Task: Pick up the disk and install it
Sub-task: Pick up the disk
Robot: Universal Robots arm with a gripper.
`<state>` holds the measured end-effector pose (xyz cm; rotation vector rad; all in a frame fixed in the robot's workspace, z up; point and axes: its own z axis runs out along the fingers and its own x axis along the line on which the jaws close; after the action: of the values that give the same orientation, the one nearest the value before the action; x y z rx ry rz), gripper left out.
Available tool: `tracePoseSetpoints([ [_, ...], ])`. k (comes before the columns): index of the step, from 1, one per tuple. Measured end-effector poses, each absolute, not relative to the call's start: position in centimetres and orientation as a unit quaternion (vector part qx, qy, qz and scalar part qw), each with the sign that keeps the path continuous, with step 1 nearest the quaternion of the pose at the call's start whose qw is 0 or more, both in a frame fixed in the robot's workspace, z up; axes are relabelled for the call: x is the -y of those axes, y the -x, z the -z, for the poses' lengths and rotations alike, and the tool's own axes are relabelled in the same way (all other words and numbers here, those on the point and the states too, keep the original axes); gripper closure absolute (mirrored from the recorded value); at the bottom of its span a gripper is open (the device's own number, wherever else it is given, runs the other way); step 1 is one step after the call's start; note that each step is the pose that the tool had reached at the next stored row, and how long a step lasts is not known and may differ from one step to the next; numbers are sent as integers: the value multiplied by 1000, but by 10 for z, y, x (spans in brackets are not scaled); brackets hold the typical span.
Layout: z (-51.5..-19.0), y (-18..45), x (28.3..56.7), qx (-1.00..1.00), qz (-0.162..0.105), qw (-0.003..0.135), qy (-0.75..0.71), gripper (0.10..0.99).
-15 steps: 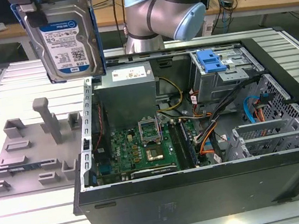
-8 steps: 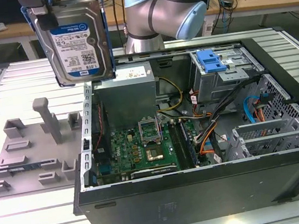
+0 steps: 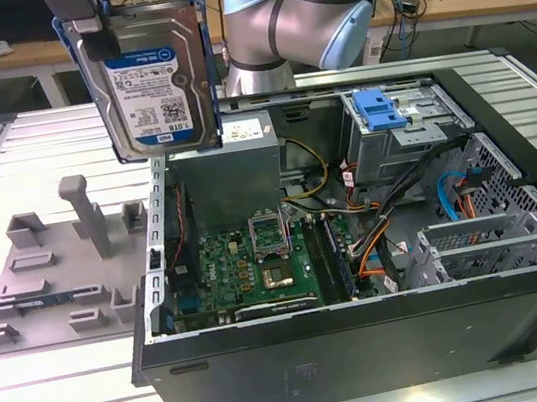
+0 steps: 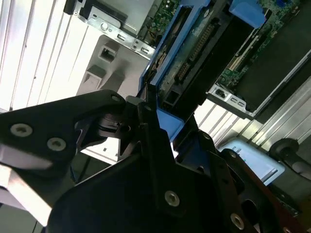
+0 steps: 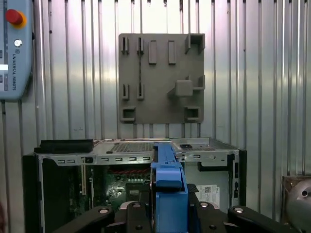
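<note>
On the exterior view's left, the grey fixture plate [image 3: 50, 294] lies flat on the table. Just right of it, the gripper [image 3: 99, 39] is clamped on the disk [image 3: 154, 77] and holds it upright in the air, above the open computer case [image 3: 371, 347]. So the pick-up looks done, but the install is not: the drive cage [image 3: 401, 141], further right, is well apart from the disk.

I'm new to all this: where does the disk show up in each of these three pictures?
Exterior view: the disk hangs upright, label showing, over the case's corner toward the exterior view's left.
First wrist view: edge-on, blue rim toward the camera, before the case.
Second wrist view: close up, connector end showing.
Shared landmark: the grey fixture plate.
</note>
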<state>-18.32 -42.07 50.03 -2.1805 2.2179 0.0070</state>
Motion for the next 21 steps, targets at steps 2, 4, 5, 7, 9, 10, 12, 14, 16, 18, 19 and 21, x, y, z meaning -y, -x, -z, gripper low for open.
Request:
tracePoseSetpoints([
  [2, -500, 181, 424, -713, -3, 16, 701, 722],
  [4, -500, 179, 428, -713, -4, 17, 701, 722],
  [5, -500, 177, 431, -713, -5, 18, 701, 722],
  [7, -500, 174, 435, -713, -7, 20, 701, 722],
  [9, -500, 170, 440, -713, -10, 22, 701, 722],
  [10, -500, 168, 443, -713, -13, 23, 701, 722],
  [12, -499, 163, 449, -713, -19, 25, 700, 722],
  [14, -499, 157, 454, -713, -20, 24, 700, 722],
  [16, -498, 151, 458, -713, -21, 24, 700, 722],
  [18, -497, 146, 462, -713, -21, 23, 700, 722],
  [19, -497, 143, 464, -713, -20, 23, 700, 722],
  [21, -496, 135, 468, -713, -19, 20, 700, 722],
])
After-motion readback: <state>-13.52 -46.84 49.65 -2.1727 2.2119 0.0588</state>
